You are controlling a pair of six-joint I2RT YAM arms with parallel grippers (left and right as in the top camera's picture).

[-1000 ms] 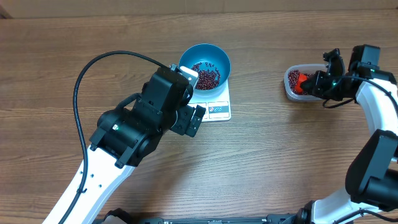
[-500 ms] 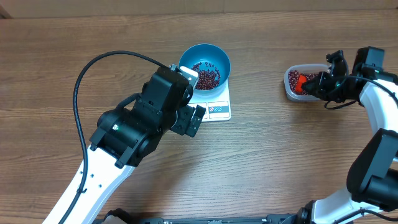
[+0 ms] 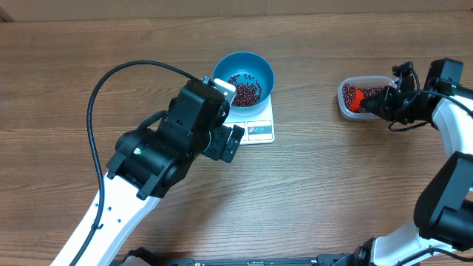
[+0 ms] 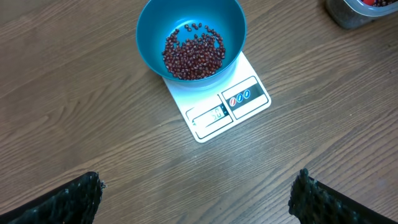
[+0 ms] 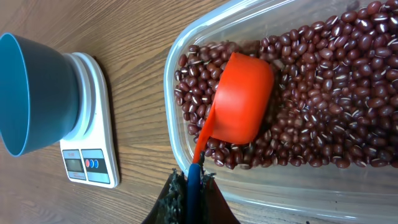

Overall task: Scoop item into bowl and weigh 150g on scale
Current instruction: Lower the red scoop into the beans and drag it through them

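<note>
Two grippers in view. Nearest, on the left side, left gripper [image 4: 198, 190] wide open over the table [image 4: 93, 124], fingers [image 4: 68, 202] well apart at the lower corners of the wrist view. Holds nothing, touches nothing. Just beyond, scale [image 4: 211, 93] flat on the table, display [image 4: 210, 115] on the edge toward the gripper, digits too small to read. On the far part of the scale, bowl [image 4: 155, 25] upright, with a low heap of beans [image 4: 194, 53] inside, not covering the whole bottom.

On the right side, right gripper [image 5: 191, 186] closed tight on the handle [image 5: 204, 140] of the scoop [image 5: 242, 99]. Past the fingertips, scoop cup down in the tub [image 5: 169, 93], touching more beans, thick across the tub floor. Tub on the table, well apart from the scale, to its right.
</note>
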